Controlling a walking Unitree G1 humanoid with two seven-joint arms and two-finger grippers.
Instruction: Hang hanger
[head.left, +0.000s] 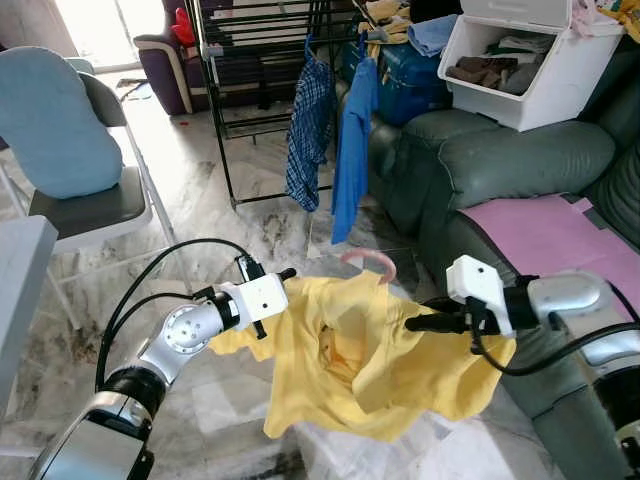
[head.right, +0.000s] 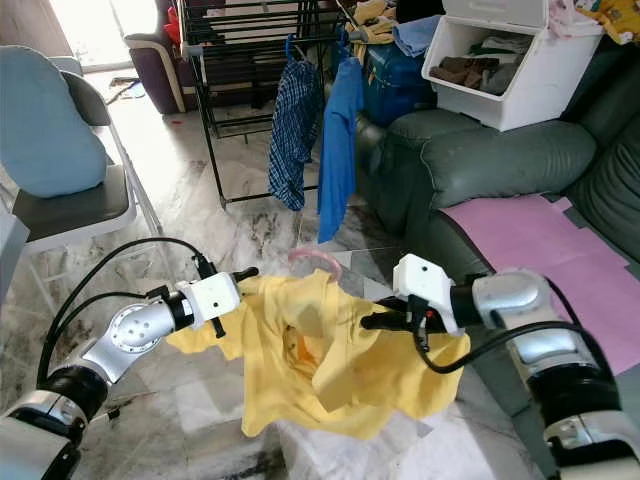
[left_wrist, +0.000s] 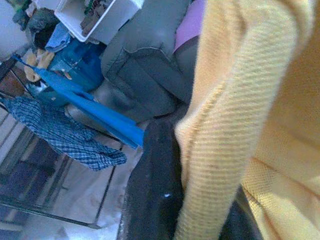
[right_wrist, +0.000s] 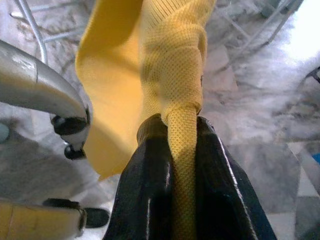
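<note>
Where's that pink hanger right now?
In the left eye view, the pink hanger pokes up from the collar of the yellow shirt, held up between the left gripper and right gripper.

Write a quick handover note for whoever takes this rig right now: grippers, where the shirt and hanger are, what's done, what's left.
Left gripper: shut on one edge of the yellow shirt, held up in front of the robot.
Right gripper: shut on the opposite edge, fabric pinched between its fingers.
The shirt hangs spread between both grippers above the floor. A pink hanger hook pokes out of the top of it.
The rack stands ahead, with a checked shirt and a blue shirt already hanging on it.
Done: shirt lifted, seemingly on its hanger.
Left: approach the rack and hook the hanger on it.
</note>
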